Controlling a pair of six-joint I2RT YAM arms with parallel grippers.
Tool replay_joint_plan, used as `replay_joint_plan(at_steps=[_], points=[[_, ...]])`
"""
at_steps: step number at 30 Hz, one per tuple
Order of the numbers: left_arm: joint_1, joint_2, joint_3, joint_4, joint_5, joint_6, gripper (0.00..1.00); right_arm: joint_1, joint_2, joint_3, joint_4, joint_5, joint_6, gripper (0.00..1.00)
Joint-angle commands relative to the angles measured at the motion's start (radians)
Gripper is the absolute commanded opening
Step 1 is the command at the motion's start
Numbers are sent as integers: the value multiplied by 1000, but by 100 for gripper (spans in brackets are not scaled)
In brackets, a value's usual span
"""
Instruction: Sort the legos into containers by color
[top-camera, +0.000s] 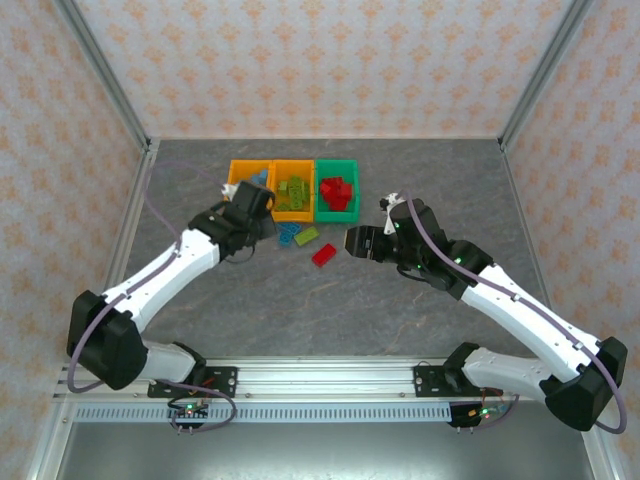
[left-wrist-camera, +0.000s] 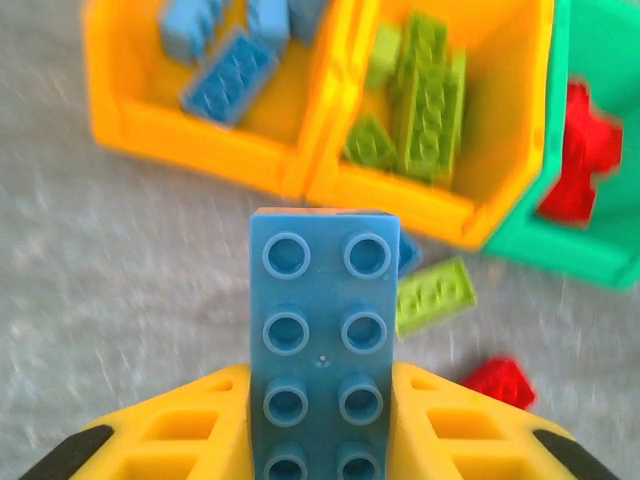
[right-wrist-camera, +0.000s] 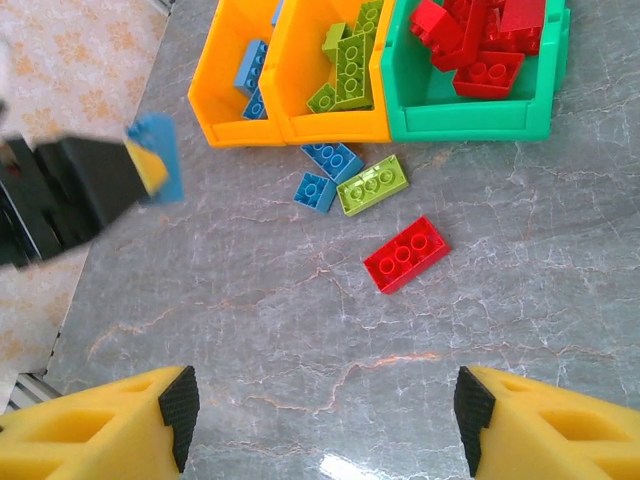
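My left gripper (left-wrist-camera: 322, 400) is shut on a long blue lego (left-wrist-camera: 325, 320), held just in front of the containers; it also appears at the left of the right wrist view. The left orange bin (right-wrist-camera: 215, 90) holds blue legos, the middle orange bin (right-wrist-camera: 330, 125) lime ones, and the green bin (right-wrist-camera: 470, 120) red ones. Loose on the table before the bins lie a red lego (right-wrist-camera: 405, 254), a lime lego (right-wrist-camera: 372, 184) and two blue legos (right-wrist-camera: 333, 158). My right gripper (right-wrist-camera: 320, 410) hangs open above bare table, to the right of the red lego.
The bins stand side by side at the back of the grey marbled table (top-camera: 400, 300). Patterned walls with metal corner posts (top-camera: 110, 90) close the table in at the left, back and right. Bare table lies in front of the loose legos.
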Motion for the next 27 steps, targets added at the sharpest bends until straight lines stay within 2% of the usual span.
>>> replay_joint_plan(at_steps=[1, 7, 9, 10, 13, 14, 19, 23, 27], points=[[90, 107, 101, -10, -74, 94, 32, 4, -27, 18, 27, -9, 24, 70], [192, 398, 384, -10, 21, 178, 31, 4, -74, 17, -20, 18, 35, 70], [207, 465, 458, -16, 13, 181, 32, 4, -97, 14, -44, 36, 38, 70], [213, 495, 501, -34, 13, 183, 35, 4, -108, 13, -53, 43, 39, 70], [218, 524, 591, -82, 17, 203, 54, 4, -135, 5, -77, 62, 48, 70], [218, 524, 598, -84, 19, 205, 57, 4, -141, 1, -82, 72, 50, 70], [219, 362, 515, -78, 62, 194, 59, 4, -122, -39, -66, 99, 99, 72], [201, 94, 315, 32, 253, 200, 59, 9, -41, -63, -28, 110, 185, 71], [70, -185, 209, 12, 263, 369, 59, 31, 105, -77, 40, 106, 297, 72]])
